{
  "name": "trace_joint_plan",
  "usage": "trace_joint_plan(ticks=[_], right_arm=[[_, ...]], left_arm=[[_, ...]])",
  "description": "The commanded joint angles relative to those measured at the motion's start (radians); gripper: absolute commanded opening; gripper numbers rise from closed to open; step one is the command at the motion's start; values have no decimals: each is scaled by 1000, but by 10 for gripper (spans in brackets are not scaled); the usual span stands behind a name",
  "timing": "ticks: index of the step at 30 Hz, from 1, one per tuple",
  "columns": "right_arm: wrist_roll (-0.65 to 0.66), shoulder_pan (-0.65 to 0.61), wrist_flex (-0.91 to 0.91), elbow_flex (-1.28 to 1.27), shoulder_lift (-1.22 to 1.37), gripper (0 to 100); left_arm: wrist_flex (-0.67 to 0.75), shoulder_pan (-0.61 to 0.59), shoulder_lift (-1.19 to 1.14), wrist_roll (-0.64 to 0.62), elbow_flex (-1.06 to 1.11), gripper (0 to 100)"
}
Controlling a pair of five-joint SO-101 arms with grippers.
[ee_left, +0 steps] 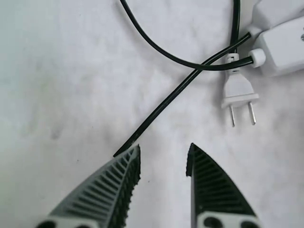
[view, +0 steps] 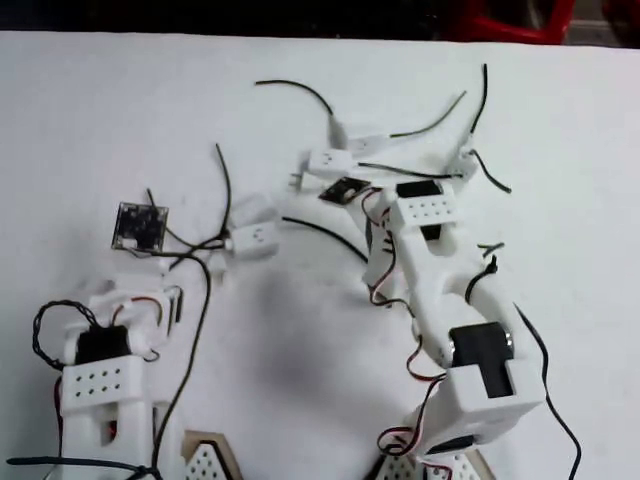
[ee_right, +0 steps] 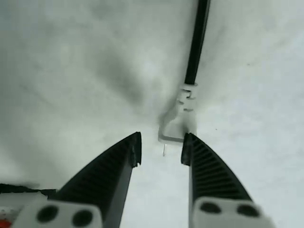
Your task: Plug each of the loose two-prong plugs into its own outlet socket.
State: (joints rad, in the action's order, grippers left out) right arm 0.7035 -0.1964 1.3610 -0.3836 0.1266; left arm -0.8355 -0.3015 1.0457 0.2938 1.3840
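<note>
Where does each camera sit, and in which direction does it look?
High view: fixed above the table, looking down; both arms show, left arm and right arm.
Left wrist view: on the left arm's wrist, looking past the open left hand at a loose plug and crossing cables.
Right wrist view: on the right arm's wrist, looking past the open right hand at a second plug.
Shared: the outlet socket of the left wrist view also shows in the high view.

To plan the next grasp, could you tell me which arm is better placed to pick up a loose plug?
Right, I'd judge: the right gripper is open with a white plug just off its fingertips. The left gripper, also open, has its nearest plug lying clearly farther ahead.
</note>
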Motion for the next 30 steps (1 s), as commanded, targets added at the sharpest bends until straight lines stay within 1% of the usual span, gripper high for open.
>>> trace_joint_plan(ticks=[1,4,7,15,21,25,30], right_arm=[[11,-7,-35,14,24,131],[11,-1,-107,-9,76,131],[11,1,-130,-11,110,129],[11,2,-176,-6,113,15],[11,-5,-154,-3,113,19],[9,-2,-61,52,113,95],[9,-2,-31,100,116,54]], left_arm=[[17,-5,19,6,-3,170],[17,-5,19,6,-3,170],[17,-5,19,6,-3,170],[17,-5,19,6,-3,170],[17,-4,19,6,-3,170],[17,-4,19,6,-3,170],[17,-4,19,6,-3,170]])
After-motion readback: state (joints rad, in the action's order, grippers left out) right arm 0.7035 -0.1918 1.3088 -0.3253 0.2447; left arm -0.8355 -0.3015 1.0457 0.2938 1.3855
